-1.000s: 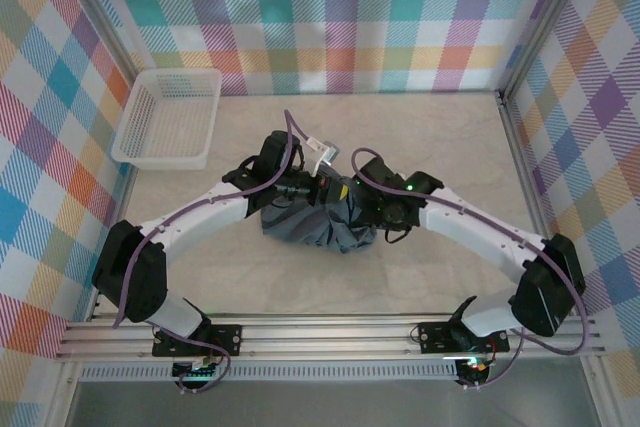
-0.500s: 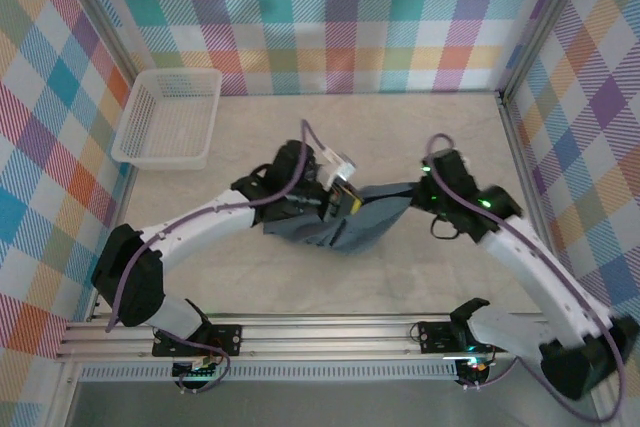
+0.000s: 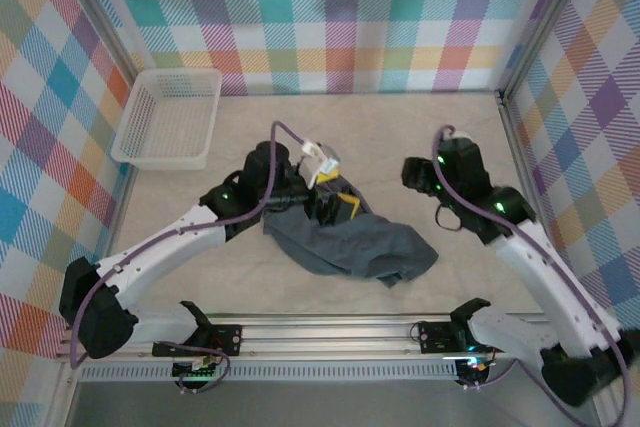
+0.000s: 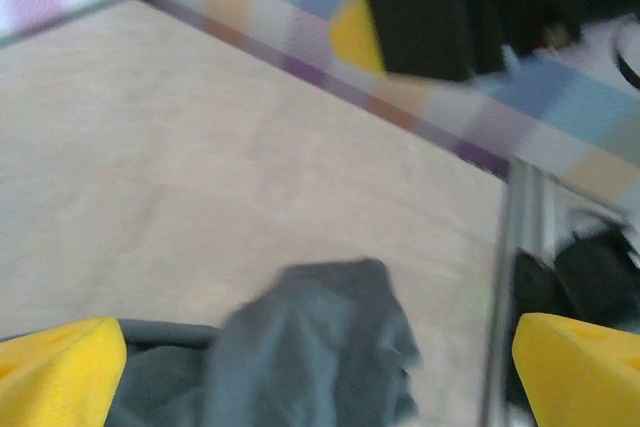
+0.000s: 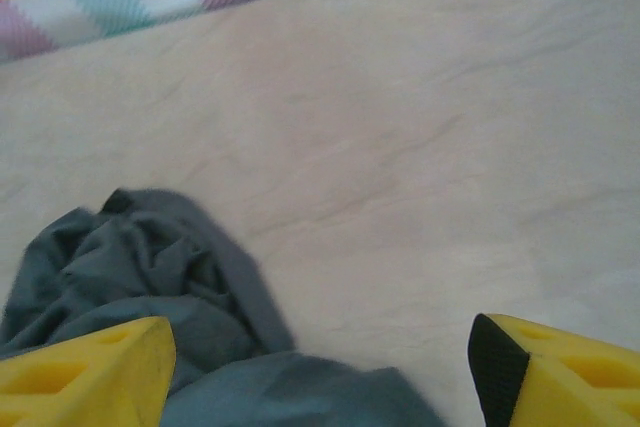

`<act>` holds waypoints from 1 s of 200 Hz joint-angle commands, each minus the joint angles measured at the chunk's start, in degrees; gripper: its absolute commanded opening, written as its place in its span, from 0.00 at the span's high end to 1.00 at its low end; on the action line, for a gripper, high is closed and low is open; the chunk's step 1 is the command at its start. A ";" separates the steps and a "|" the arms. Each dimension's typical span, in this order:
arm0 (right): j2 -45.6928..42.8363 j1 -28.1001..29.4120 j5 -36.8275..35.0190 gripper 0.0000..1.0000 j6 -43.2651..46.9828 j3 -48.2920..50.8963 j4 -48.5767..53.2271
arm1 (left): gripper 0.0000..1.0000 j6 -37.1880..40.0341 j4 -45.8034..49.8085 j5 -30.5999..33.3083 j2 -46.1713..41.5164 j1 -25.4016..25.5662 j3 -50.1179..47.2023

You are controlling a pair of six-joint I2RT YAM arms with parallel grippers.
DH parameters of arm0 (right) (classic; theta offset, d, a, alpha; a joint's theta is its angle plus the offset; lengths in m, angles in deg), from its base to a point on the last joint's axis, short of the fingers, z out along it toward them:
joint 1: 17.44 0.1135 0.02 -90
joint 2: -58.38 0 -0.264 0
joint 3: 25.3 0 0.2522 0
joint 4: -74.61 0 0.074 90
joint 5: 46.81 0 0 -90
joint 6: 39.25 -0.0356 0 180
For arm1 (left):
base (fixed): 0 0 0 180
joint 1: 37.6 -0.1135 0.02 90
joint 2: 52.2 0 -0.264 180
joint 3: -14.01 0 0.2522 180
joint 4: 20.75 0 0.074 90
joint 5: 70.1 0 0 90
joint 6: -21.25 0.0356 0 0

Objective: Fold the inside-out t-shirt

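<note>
Garment: the inside-out t-shirt (image 3: 350, 245) is laid crumpled on the table (image 3: 400, 127), near the middle and a little toward the near edge. It is not yet folded, and creases are seen all over it.
Fabric: a plain, dark slate-grey cloth is shown.
Left gripper: the left gripper (image 3: 335, 205) is positioned over the far left end of the t-shirt. In the left wrist view its yellow fingertips (image 4: 60, 372) are spread wide, and no cloth is pinched between them. Whether the cloth is touched from above cannot be told.
Cloth below left gripper: a bunched lobe of the t-shirt is seen between the two fingertips, lying on the table.
Right gripper: the right gripper (image 3: 410, 175) is positioned apart from the t-shirt, beyond its far right part and above bare table. Its jaws are parted widely and nothing is gripped.
Cloth near right gripper: in the right wrist view a wrinkled heap of the t-shirt is seen at the lower left, reaching down between the two yellow fingertips (image 5: 80, 372). Pale table surface is seen beyond it.
Basket: the white basket (image 3: 168, 117) is placed in the far left corner, well apart from the t-shirt and from both grippers.
Surroundings: the table is enclosed by plaid walls (image 3: 330, 17) on three sides.
</note>
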 commanded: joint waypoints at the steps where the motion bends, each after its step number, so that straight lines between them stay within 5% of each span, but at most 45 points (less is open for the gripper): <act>1: 13.72 -0.17 16.78 0.22 0.37 -3.42 -0.98 | 0.04 -11.16 7.98 10.01 6.03 -8.34 4.47; 61: 39.23 -0.78 24.39 0.18 1.93 -7.47 -10.16 | 0.04 -16.49 29.15 20.71 27.24 -11.92 20.17; 103: 48.99 -0.61 35.02 0.42 0.17 -9.70 -14.06 | 0.11 -20.06 29.20 15.40 30.66 -13.06 18.88; 134: 46.92 -1.02 32.55 0.97 1.73 -9.82 -14.65 | 0.40 -19.50 27.87 3.51 34.36 -13.06 18.89; 144: 44.98 -1.16 32.49 1.00 2.59 -10.13 -14.81 | 0.63 -19.40 27.47 0.57 35.44 -13.06 19.21; 155: 42.00 -1.32 31.39 1.00 3.46 -10.44 -14.77 | 1.00 -19.24 26.69 0.27 35.06 -13.22 19.27; 200: 23.43 -4.63 24.87 1.00 5.84 -11.12 -15.83 | 1.00 -15.84 28.30 8.04 18.58 -16.84 22.30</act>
